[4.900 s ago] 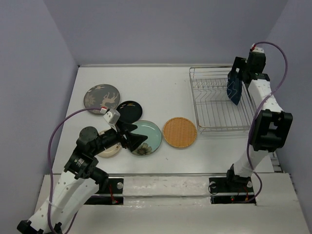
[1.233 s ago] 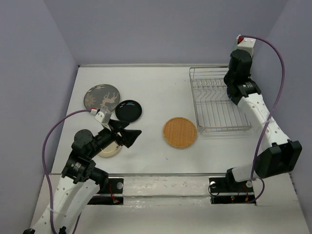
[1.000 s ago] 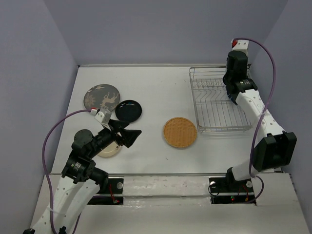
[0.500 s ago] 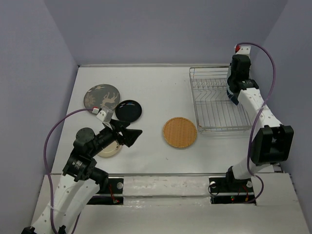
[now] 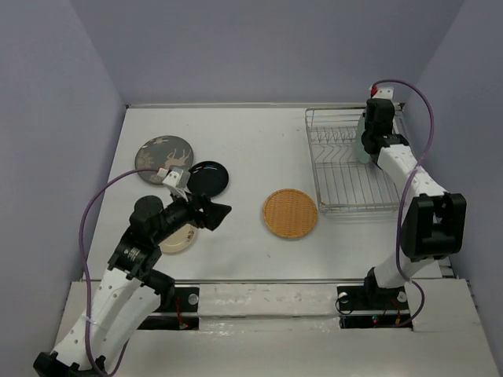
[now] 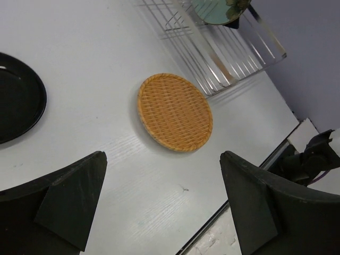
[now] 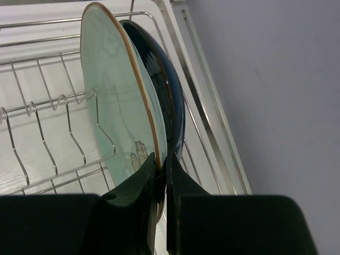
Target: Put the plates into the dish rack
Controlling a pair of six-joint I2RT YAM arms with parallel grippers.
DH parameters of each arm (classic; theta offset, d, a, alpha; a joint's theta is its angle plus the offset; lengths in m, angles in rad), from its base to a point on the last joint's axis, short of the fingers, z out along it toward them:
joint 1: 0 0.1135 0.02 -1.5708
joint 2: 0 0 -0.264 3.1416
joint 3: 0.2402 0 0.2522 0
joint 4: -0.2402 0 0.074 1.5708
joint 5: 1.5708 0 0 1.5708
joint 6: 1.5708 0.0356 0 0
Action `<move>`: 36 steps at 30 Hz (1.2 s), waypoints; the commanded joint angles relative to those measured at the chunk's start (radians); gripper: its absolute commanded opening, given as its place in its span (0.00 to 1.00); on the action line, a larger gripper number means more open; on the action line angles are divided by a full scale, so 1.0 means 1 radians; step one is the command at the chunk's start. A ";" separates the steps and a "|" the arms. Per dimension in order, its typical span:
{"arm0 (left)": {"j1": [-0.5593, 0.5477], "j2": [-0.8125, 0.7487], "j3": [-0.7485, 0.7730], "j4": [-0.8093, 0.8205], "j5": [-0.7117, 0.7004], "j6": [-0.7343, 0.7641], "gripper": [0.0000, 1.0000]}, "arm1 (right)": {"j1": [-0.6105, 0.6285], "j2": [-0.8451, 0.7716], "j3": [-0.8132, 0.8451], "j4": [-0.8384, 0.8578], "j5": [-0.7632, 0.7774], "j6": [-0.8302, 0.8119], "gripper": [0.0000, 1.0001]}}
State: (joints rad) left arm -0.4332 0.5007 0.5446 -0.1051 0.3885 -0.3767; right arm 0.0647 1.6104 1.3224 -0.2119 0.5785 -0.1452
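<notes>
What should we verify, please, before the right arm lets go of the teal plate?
1. Right gripper shut on teal plate rim: ok.
2. Teal plate upright, inside dish rack: ok.
3. Its lower edge seated in a rack slot: cannot tell.
4. Dark blue plate standing close beside it: ok.
5. Left gripper open and empty: ok.
6. Orange plate lying flat, uncovered: ok.

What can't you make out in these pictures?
Cream plate: top view, left arm covers most of it.
Dark blue plate: right wrist view, teal plate hides most of it.
Teal plate's bottom edge: right wrist view, right claw covers it.
Black plate: left wrist view, cut by left edge.
</notes>
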 commanded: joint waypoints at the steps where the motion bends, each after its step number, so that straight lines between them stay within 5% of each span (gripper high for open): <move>1: -0.007 0.061 0.044 -0.004 -0.046 -0.022 0.99 | -0.008 -0.014 -0.014 0.155 -0.015 0.058 0.07; 5: -0.007 0.110 -0.003 0.062 -0.040 -0.085 0.99 | -0.008 -0.017 -0.037 0.155 0.000 0.113 0.15; 9: -0.006 0.188 -0.028 0.099 -0.066 -0.145 0.99 | -0.008 -0.041 -0.051 0.148 0.043 0.185 0.52; 10: -0.006 0.197 -0.056 0.154 -0.101 -0.186 0.99 | -0.008 -0.052 -0.046 0.140 0.052 0.212 0.68; 13: -0.019 0.208 -0.121 0.264 -0.151 -0.278 0.99 | -0.008 -0.081 -0.025 0.089 0.047 0.246 0.87; 23: -0.168 0.456 -0.153 0.369 -0.327 -0.301 0.95 | -0.008 -0.243 -0.023 -0.057 -0.127 0.404 0.91; 36: -0.306 0.869 0.017 0.463 -0.359 -0.260 0.94 | 0.032 -0.653 -0.304 0.006 -0.427 0.568 0.95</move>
State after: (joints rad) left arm -0.7139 1.2793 0.4683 0.2699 0.0463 -0.6643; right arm 0.0856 1.0370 1.0832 -0.2470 0.2913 0.3584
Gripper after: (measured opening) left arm 0.938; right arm 0.947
